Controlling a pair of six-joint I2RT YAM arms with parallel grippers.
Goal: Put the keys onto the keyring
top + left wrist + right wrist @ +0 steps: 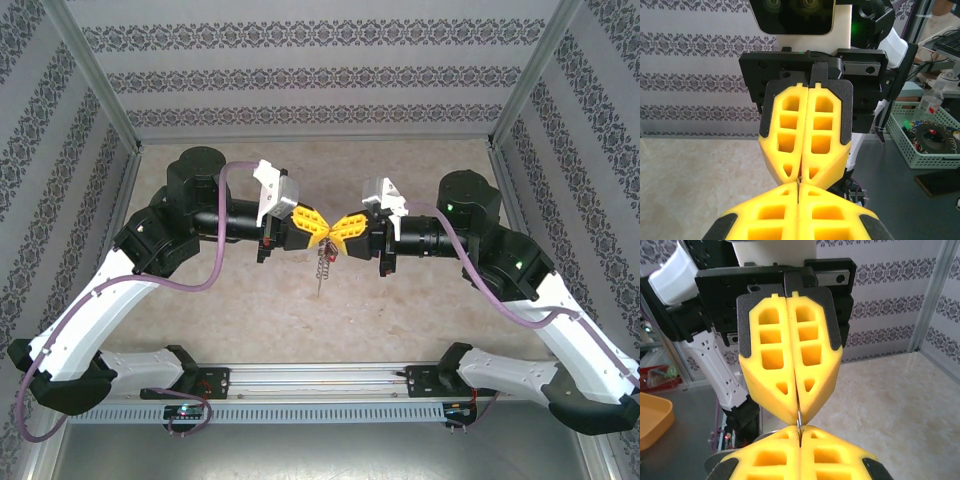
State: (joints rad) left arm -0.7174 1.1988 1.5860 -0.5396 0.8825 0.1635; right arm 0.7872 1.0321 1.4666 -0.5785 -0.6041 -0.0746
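two pincers tip to tip, keyring dangling below
a green basket holds small bits and a dark round thing. the left gripper and right gripper are both squeezed tight on a thin metal bit. the keyring hangs just under their tips, its long way pointing down at the table.

A robotics lab — an aluminium-framed booth with patterned backdrop panels, and at the right edge of the left wrist view, a green parts basket on a dark bench.
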